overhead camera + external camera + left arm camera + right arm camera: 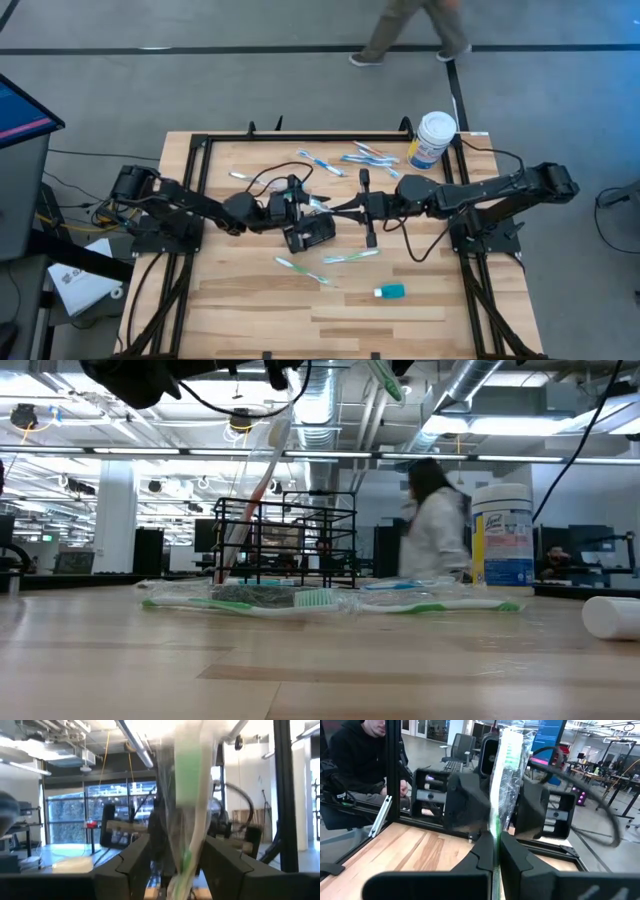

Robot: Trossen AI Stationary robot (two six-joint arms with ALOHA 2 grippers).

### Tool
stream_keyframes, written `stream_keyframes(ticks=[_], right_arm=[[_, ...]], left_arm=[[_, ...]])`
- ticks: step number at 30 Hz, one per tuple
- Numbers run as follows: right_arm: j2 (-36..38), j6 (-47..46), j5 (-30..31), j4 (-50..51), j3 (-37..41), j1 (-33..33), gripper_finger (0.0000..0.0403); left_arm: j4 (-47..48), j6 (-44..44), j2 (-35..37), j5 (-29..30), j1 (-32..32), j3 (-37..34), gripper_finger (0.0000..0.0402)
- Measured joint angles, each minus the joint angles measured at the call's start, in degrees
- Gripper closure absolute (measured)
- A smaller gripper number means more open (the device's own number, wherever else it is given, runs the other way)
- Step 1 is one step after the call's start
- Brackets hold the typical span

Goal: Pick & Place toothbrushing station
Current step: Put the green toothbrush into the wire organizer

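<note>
The black wire-mesh holder (308, 234) stands on its base mid-table, and the low view (285, 540) shows a red toothbrush (255, 500) leaning in it. My left gripper (297, 203) and my right gripper (335, 208) face each other just above and beyond the holder. The right one is shut and the left one is still closing on one green toothbrush in a clear wrapper (316, 203), which also shows in the left wrist view (187, 795) and the right wrist view (505, 775). My left gripper has the wrapped toothbrush's lower part (182, 867) between its two fingers (132, 865), coming level from the table's left. The toothbrush stands clear of the table. The wrapper hides how closely the fingers meet it. My right gripper pinches the wrapper's edge (495, 837) between its two fingers (480, 855), coming level from the table's right. The fingers lie across the toothbrush. It is lifted clear of the table and the holder.
Wrapped toothbrushes lie near the holder (350, 256) (300, 268) and at the far side (320, 163) (368, 155). A white canister (433, 138) stands at the far right corner. A small tube (390, 291) lies near the right front. A person (410, 30) walks beyond the table.
</note>
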State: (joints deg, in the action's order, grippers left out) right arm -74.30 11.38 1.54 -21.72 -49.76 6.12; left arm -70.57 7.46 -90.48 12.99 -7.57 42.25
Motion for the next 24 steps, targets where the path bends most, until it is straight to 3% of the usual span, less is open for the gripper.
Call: stream_keyframes(ticks=[5,12,24], right_arm=[[0.00,0.04,0.00,0.16,0.00,-0.46,0.0401],[0.00,0.01,0.12,0.48,0.00,-0.62,0.0396],[-0.04,0.20,-0.02,3.49,0.00,-1.01,0.0348]], left_arm=[[-0.22,0.01,0.00,-0.01,-0.24,0.01,0.0281],[-0.14,0.32,0.00,-0.11,-0.23,0.01,0.0383],[2.29,0.04,1.98,-0.90,-0.22,0.01,0.0395]])
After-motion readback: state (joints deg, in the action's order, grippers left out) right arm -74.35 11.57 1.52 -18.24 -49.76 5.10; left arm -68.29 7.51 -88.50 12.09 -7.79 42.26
